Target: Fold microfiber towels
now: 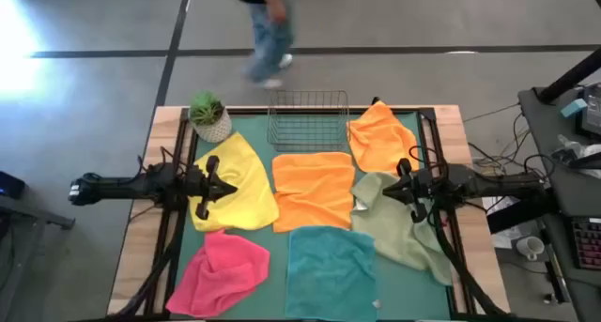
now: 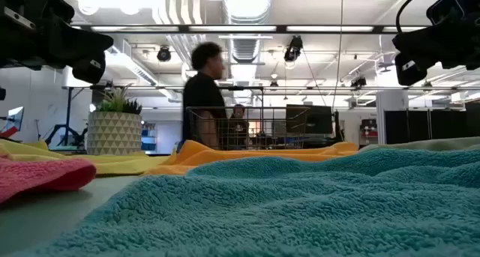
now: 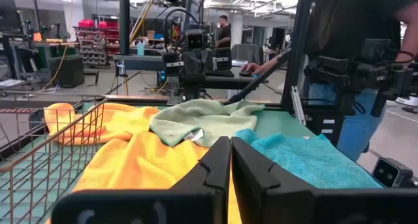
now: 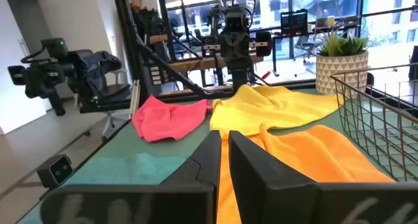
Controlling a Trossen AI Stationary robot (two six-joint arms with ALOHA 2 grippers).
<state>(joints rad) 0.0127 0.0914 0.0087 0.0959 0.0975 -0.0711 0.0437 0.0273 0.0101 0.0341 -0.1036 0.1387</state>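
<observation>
Green matting covers the table (image 1: 427,294), framed in pale wood, where six towels lie spread and unfolded: a yellow towel (image 1: 239,183), a central orange towel (image 1: 313,189), a second orange towel (image 1: 380,137) at the far right corner, a sage towel (image 1: 399,223), a pink towel (image 1: 221,270) and a teal towel (image 1: 329,266). A wire basket (image 1: 308,115) and a potted plant (image 1: 209,115) stand along the far edge. The left gripper (image 1: 204,187) hangs over the yellow towel, the right gripper (image 1: 413,189) over the sage one, both with fingers closed on nothing. Overhead, a person (image 1: 266,26) walks the grey floor beyond the table (the low view adds ceiling ducts and lights).
</observation>
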